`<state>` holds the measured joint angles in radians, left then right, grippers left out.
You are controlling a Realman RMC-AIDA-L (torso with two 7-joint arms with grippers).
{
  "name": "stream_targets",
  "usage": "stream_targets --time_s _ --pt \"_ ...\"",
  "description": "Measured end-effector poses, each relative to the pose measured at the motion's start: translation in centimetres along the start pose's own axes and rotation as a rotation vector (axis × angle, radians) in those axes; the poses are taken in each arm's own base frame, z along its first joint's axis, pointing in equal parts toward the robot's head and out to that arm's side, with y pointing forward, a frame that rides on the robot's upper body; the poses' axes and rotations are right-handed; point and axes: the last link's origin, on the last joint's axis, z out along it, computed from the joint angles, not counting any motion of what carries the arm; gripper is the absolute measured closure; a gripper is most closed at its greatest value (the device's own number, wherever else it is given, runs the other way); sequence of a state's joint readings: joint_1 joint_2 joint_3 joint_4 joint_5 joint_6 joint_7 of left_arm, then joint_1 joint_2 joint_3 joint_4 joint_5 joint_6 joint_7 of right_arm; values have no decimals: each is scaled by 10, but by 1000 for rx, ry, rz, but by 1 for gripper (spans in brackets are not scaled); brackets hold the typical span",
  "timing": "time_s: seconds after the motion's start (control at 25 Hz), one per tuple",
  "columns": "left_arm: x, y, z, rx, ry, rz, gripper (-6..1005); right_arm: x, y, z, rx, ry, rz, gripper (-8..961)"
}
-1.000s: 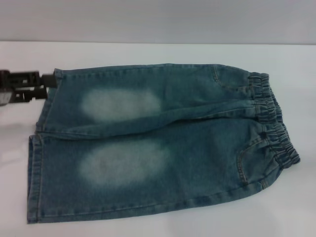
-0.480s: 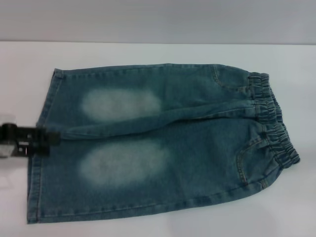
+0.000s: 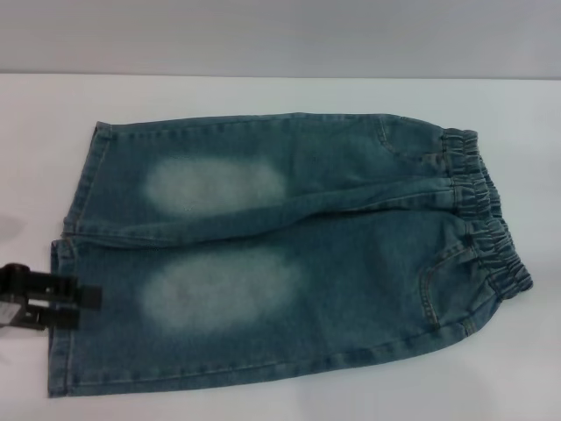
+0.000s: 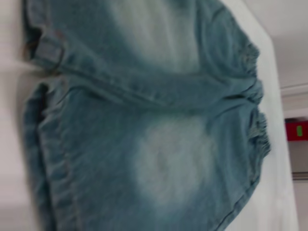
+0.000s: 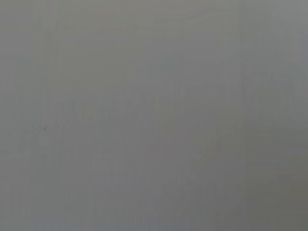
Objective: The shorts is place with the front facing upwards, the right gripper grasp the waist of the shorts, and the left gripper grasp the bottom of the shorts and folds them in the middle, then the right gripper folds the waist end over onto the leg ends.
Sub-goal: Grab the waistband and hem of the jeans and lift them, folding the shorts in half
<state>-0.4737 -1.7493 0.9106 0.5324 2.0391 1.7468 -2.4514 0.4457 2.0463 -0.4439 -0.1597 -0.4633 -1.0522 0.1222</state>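
Blue-green denim shorts lie flat and front-up on a white worktop. The gathered waistband is at the right. The bottom of the shorts, two stitched hems, is at the left.

The left gripper is a dark clamp at the left edge of the head view. Over the last second it has travelled from beside the far leg's hem, past the gap between the legs, to the near leg's hem, which it now overlaps. Its fingers are open. The left wrist view looks along the denim towards the waistband.

The right gripper is out of sight; its wrist view shows only plain grey.

The shorts look unchanged, with no fold begun. The left gripper seems to be lining up on the near hem, and the waist is not yet grasped.
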Motion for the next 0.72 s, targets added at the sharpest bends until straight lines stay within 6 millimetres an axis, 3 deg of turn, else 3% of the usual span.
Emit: stream_targets --time_s 0.28,0.72 --pt "-8 -9 0 64 -54 -5 260 0 6 -1 -21 -5 -11 402" --pt "-21 -22 -16 81 -23 -33 261 2 6 -2 -18 3 -12 402"
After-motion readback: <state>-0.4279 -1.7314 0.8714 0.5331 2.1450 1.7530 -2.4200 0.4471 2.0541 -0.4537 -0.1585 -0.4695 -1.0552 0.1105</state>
